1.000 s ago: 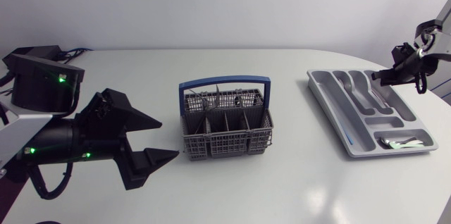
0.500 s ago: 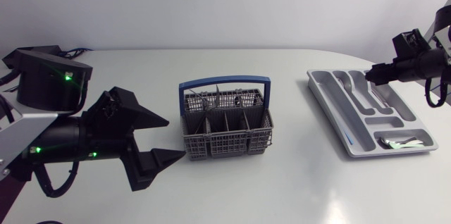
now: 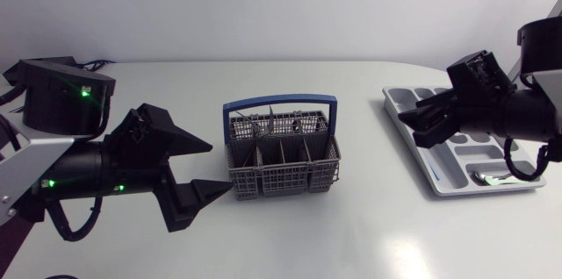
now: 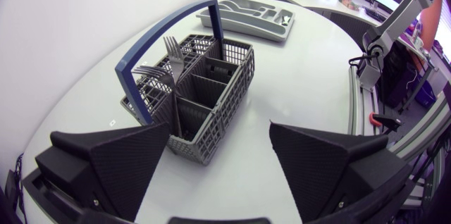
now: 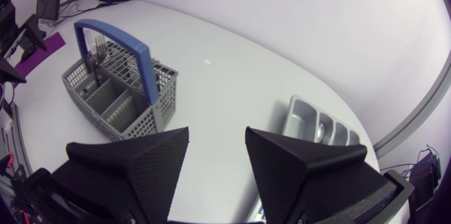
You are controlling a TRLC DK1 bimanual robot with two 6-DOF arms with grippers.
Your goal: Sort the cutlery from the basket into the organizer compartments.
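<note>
Matte black machinery, wedge-tipped.
The left arm (image 3: 79, 174) was black-cased above a pale grey link (image 3: 18, 169), with small green lights (image 3: 83, 95) on its housing (three showed) and a black cable (image 3: 66, 226) looping beneath. The left gripper (image 3: 219, 169) bore two broad wedge fingers (image 4: 116, 164), their inner faces cross-hatched. The right arm (image 3: 527, 112) was likewise black, a cable hanging under it, and the right gripper (image 3: 409, 127) carried the same wedges.

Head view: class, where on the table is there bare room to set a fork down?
Bare tabletop lies between the basket and the organizer, and along the near edge in front of both. Crowded: the open left gripper sits close beside the basket; the open right gripper hangs over the organizer's far end.
</note>
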